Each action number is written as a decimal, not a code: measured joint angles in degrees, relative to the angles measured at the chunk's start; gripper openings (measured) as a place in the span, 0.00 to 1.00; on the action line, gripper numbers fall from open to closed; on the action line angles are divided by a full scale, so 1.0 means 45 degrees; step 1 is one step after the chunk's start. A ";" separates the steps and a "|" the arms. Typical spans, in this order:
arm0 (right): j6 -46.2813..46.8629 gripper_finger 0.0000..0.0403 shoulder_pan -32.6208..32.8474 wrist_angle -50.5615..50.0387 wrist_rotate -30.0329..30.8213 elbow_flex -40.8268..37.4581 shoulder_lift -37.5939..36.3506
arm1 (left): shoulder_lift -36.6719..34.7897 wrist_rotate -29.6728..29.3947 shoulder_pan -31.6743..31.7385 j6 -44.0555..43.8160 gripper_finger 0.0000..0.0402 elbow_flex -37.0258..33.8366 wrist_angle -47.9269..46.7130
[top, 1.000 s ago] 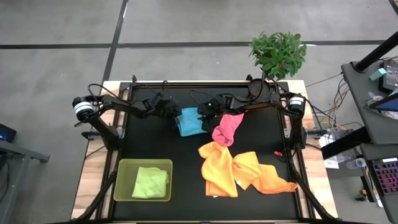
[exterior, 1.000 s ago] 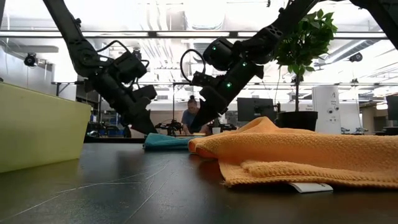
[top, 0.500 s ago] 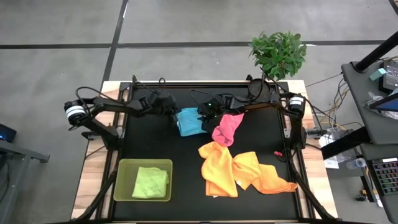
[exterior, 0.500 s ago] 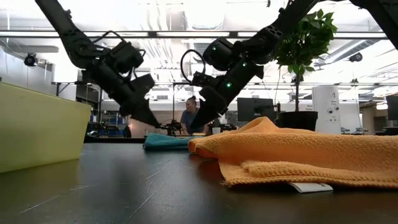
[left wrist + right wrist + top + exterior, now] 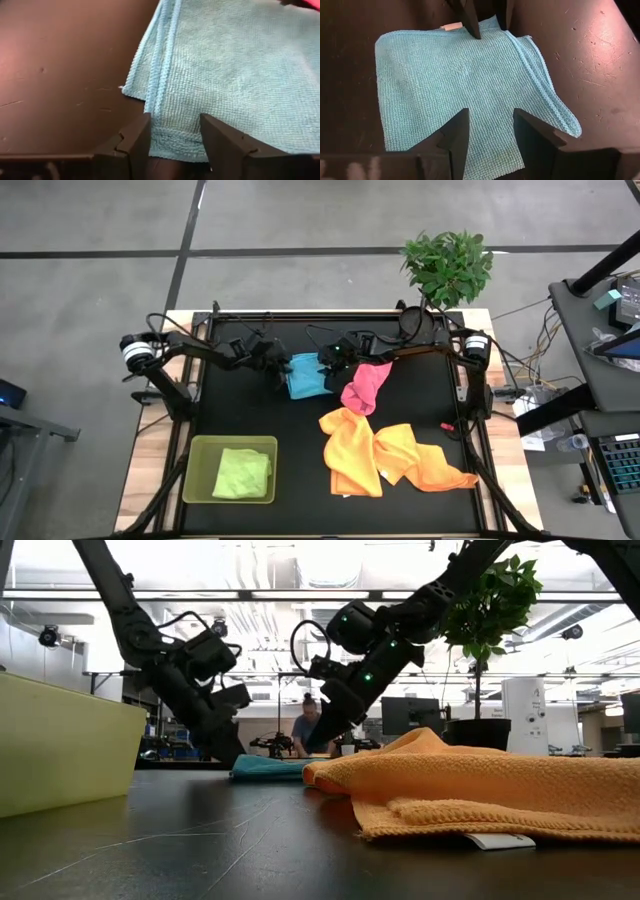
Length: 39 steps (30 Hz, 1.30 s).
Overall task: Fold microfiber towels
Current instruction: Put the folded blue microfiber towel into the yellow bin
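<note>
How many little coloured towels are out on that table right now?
5 that I can tell: a lime green towel in the tray, a light blue towel at the back, a pink towel beside it, and an orange towel overlapping another orange towel. Others may be hidden underneath.

1. A light blue microfiber towel [image 5: 305,375] with a fine looped weave.
2. A pink towel [image 5: 366,385].
3. Orange and yellow-orange towels [image 5: 385,455], crumpled together.
4. A lime green towel [image 5: 242,473] in a translucent lime-green tray [image 5: 200,450].
5. A black table top [image 5: 250,415] edged in pale wood.
6. A green leafy plant [image 5: 448,265].
</note>
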 joint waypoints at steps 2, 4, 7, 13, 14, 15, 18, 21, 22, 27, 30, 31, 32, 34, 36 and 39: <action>0.0000 0.36 0.0000 -0.0001 0.0000 -0.0027 0.0000 | -0.0019 0.0251 -0.0003 0.0040 0.40 0.0002 -0.0007; 0.0003 0.36 0.0000 0.0009 0.0000 -0.0048 0.0000 | -0.0126 0.0312 -0.0013 0.0040 0.39 0.0002 -0.0035; 0.0008 0.36 0.0000 0.0144 0.0000 -0.0096 0.0000 | -0.0320 0.0330 -0.0013 0.0056 0.35 0.0007 -0.0006; 0.0010 0.35 0.0000 0.0160 0.0000 -0.0120 0.0000 | -0.0368 0.0989 -0.0006 0.0053 0.28 0.0031 -0.0019; 0.0010 0.35 0.0000 0.0165 0.0000 -0.0120 0.0000 | -0.0368 0.0995 -0.0013 0.0045 0.26 0.0031 -0.0031; 0.0010 0.35 0.0000 0.0165 0.0000 -0.0120 0.0000 | -0.0368 0.0997 -0.0013 0.0042 0.25 0.0031 -0.0024; 0.0010 0.35 0.0000 0.0175 0.0000 -0.0120 0.0000 | -0.0368 0.0997 -0.0003 0.0035 0.20 0.0031 -0.0021; 0.0010 0.36 0.0000 0.0185 0.0000 -0.0139 0.0000 | -0.0368 0.0768 -0.0003 -0.0084 0.16 0.0031 0.0151; 0.0010 0.36 0.0000 0.0180 0.0000 -0.0149 0.0000 | -0.0368 0.0580 -0.0006 -0.0330 0.15 0.0031 0.0306; 0.0029 0.37 0.0000 0.0221 -0.0004 -0.0154 0.0000 | -0.0368 0.0492 -0.0003 -0.0496 0.14 0.0036 0.1309; 0.0126 0.37 0.0000 0.0296 0.0000 -0.0154 0.0000 | -0.0307 0.0536 -0.0003 -0.0692 0.15 0.0045 0.1959; 0.0126 0.37 0.0000 0.0315 -0.0005 -0.0154 0.0000 | -0.0232 0.0536 -0.0003 -0.0719 0.16 0.0045 0.2143; 0.0135 0.37 0.0000 0.0352 -0.0005 -0.0154 0.0000 | -0.0134 0.0536 -0.0003 -0.0727 0.17 0.0042 0.2398; 0.0151 0.37 0.0000 0.0514 -0.0005 -0.0154 0.0000 | 0.0129 0.0538 -0.0003 -0.0738 0.19 0.0040 0.2944; 0.0155 0.38 0.0000 0.0674 -0.0005 -0.0154 0.0000 | 0.0500 0.0541 -0.0003 -0.0863 0.21 0.0051 0.3661; 0.0225 0.39 0.0000 0.0774 -0.0005 -0.0154 0.0000 | 0.1015 0.0549 -0.0003 -0.1249 0.26 0.0055 0.4556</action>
